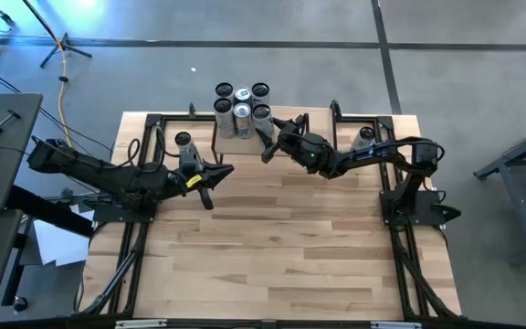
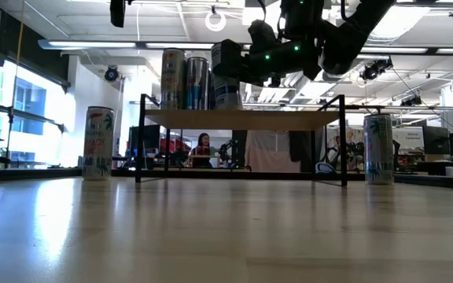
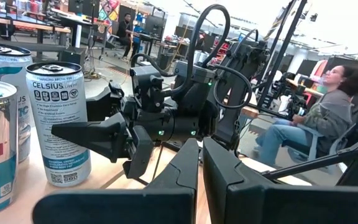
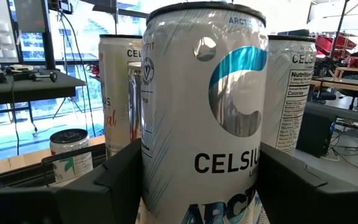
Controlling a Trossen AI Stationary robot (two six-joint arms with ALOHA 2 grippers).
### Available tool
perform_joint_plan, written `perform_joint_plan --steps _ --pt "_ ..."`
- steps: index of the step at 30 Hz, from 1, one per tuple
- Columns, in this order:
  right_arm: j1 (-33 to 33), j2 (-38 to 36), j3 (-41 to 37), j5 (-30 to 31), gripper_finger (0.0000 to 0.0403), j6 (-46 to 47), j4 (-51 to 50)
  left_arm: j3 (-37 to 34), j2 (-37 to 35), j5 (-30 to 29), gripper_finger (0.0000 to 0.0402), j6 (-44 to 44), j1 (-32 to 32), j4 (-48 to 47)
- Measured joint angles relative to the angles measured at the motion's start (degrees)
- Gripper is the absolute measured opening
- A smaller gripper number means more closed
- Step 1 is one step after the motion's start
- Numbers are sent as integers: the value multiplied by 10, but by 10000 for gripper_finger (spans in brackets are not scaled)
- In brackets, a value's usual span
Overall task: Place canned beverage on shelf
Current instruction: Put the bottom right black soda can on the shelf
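Two arms are being seen from above, and six cans are being carried upright on the shelf (image 1: 231,134) at the upper centre of the high frame. Going left to right there, a lone can (image 1: 183,141) is standing on the table (image 1: 281,247) left of the shelf, just above the left gripper (image 1: 210,174), whose fingers are being kept pressed together on nothing at centre left. Next, the can (image 1: 262,114) at the cluster's right edge is being clasped between the fingers of the right gripper (image 1: 268,137), just right of the upper centre. Another can (image 1: 364,136) is standing on the table farther right, beside the right arm.

In the low frame, a can (image 2: 98,143) is being shown at the left on the tabletop, the shelf (image 2: 242,118) is being shown in the middle with cans on it, and a further can (image 2: 379,148) is standing at the right.

In the right wrist frame, a white Celsius can (image 4: 204,112) is being bracketed centrally by both dark fingers (image 4: 101,186), with its base hidden below the frame.
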Motion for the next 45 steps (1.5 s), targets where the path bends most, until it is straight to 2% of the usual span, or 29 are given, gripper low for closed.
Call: perform_joint_plan --steps 7,11,15,26,37,45 --pt "0 -1 0 0 242 2 -8 0 0 0 0 0 0 2" --pt "-1 -1 0 2 242 35 -11 0 0 0 0 0 0 2" --pt "-1 -1 0 0 245 14 -12 0 0 0 0 0 0 2" --pt "-1 1 -1 0 313 -18 -15 0 0 5 0 0 0 2" --pt "0 -1 -1 1 323 -19 -17 0 0 17 0 -3 0 2" --pt "0 -50 -1 -1 324 -35 -114 0 0 16 0 -6 0 1"
